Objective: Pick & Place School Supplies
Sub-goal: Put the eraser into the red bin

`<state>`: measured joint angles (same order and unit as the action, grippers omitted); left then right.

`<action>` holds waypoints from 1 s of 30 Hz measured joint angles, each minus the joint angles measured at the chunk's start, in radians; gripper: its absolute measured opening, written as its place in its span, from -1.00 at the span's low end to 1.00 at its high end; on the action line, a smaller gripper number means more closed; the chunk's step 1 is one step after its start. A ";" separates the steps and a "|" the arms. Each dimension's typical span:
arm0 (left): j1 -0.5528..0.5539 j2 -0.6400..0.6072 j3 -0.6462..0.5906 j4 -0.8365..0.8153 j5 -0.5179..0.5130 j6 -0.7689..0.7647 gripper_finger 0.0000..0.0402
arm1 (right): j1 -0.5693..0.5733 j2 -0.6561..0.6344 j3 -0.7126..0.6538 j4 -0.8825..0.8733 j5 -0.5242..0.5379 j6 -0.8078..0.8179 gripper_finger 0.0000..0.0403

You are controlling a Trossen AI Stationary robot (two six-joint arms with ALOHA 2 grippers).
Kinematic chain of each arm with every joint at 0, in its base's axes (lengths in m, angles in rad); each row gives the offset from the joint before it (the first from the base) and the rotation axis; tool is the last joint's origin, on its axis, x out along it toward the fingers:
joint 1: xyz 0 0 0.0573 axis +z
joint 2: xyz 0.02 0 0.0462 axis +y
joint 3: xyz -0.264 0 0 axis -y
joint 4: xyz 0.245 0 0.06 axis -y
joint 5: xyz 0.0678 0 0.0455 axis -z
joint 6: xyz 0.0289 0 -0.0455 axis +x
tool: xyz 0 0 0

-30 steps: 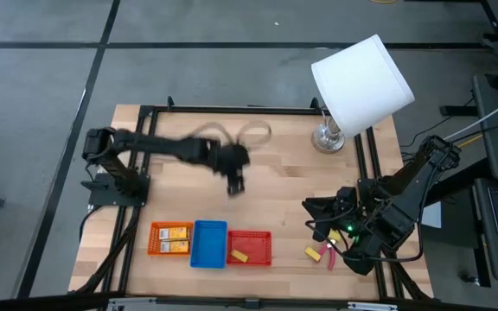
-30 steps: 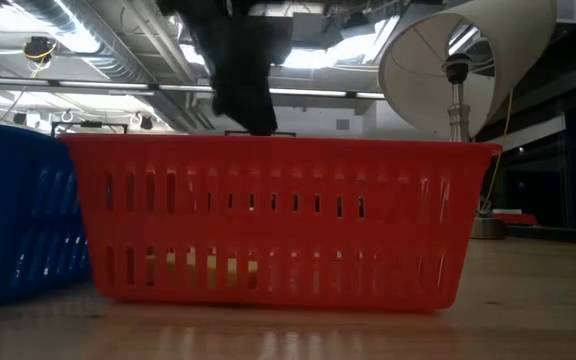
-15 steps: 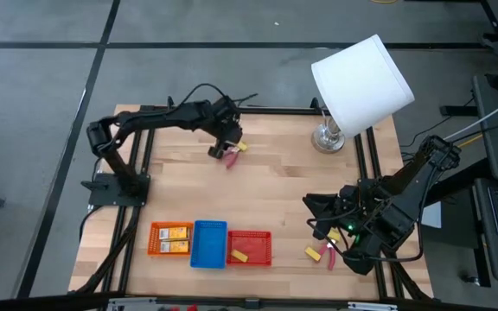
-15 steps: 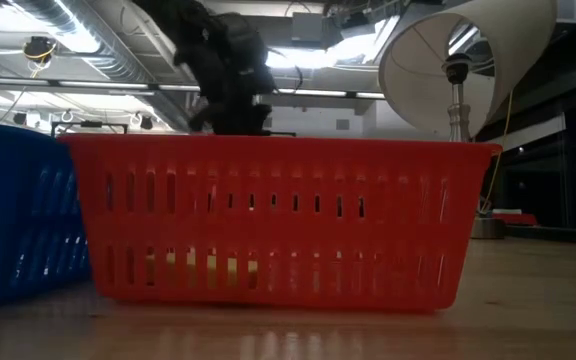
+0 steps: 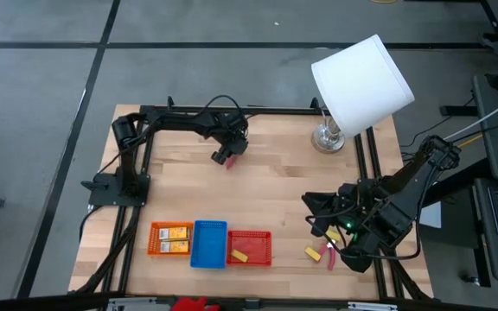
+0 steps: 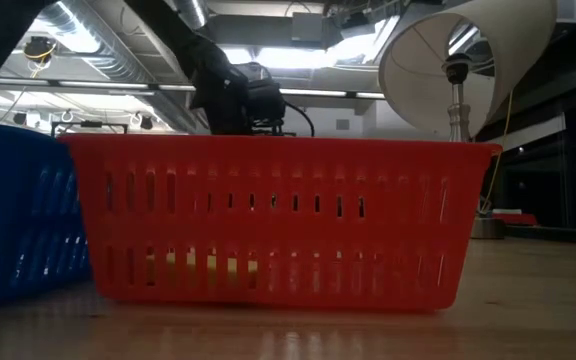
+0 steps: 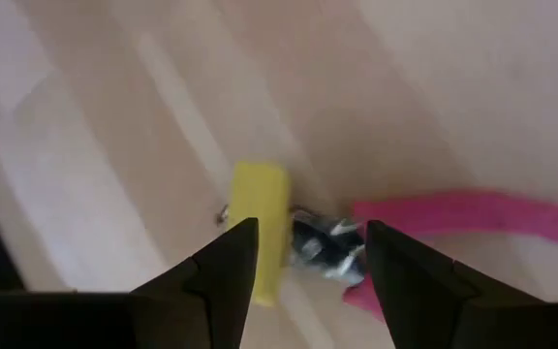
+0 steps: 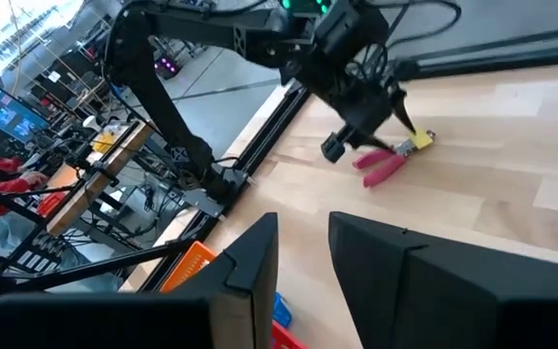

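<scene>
Near the upper centre of the high view, our left gripper [image 5: 224,155] hangs released over the pink-handled tool [image 7: 453,218] beside a yellow block [image 7: 260,228], so we judge the grasp comes next: lower and clench, while the right gripper [image 5: 311,212] waits released at lower right

Within 1 second the left gripper [image 5: 224,156] has swung from mid-table to the far edge, lowering open over the pink-handled tool [image 7: 453,218] and yellow block [image 7: 260,228].
</scene>
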<state>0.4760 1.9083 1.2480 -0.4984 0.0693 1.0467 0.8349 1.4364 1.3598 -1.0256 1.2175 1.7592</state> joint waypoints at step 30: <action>0.057 0.097 0.133 -0.088 0.093 -0.037 -0.29 | 0.008 0.000 0.000 -0.010 -0.059 0.036 -0.51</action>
<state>0.5327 2.0053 1.3811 -0.5867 0.1622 1.0101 0.8433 1.4364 1.3598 -1.0360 1.1587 1.7954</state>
